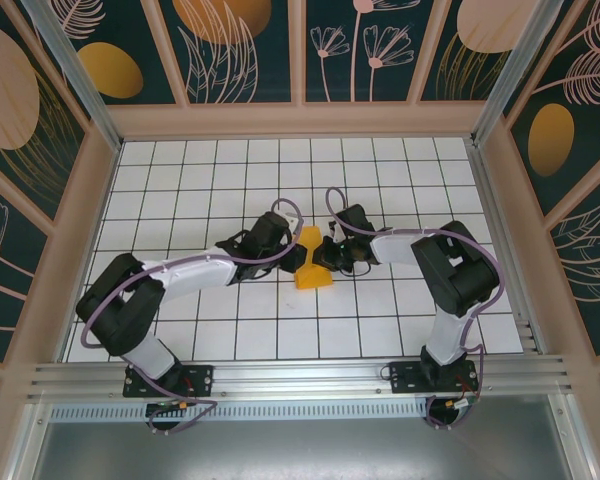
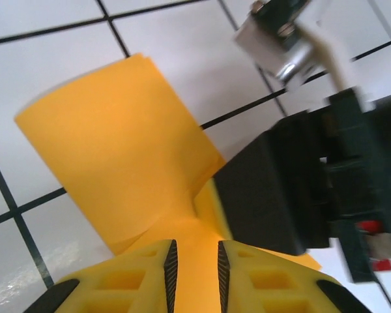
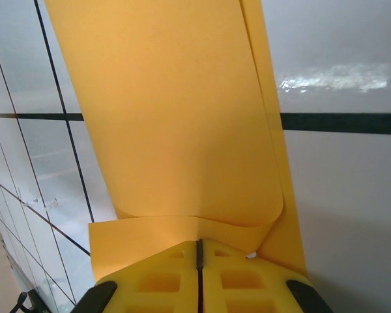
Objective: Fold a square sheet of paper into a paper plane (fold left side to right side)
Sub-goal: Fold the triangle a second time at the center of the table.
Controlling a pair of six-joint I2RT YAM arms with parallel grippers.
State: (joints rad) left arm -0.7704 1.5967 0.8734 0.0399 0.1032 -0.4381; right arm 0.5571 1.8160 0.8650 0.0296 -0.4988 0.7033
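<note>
The square sheet of paper (image 1: 311,267), orange-yellow, lies folded over on itself on the white grid table, between the two grippers. In the left wrist view the sheet (image 2: 117,150) bows up in a curved flap. My left gripper (image 1: 292,250) is at its left side, and its jaws (image 2: 195,248) stand a little apart with paper showing in the gap. My right gripper (image 1: 327,262) (image 3: 199,242) is shut, tips down on the lower layer of the sheet (image 3: 182,117), where the upper flap curls back. I cannot tell whether it pinches a layer. Its black body (image 2: 274,189) sits against the fold.
The white grid table (image 1: 400,170) is ringed by a raised beige rim and patterned walls (image 1: 40,120). An aluminium rail (image 1: 300,380) with both arm bases runs along the near edge. Bare tiles lie behind and in front of the paper.
</note>
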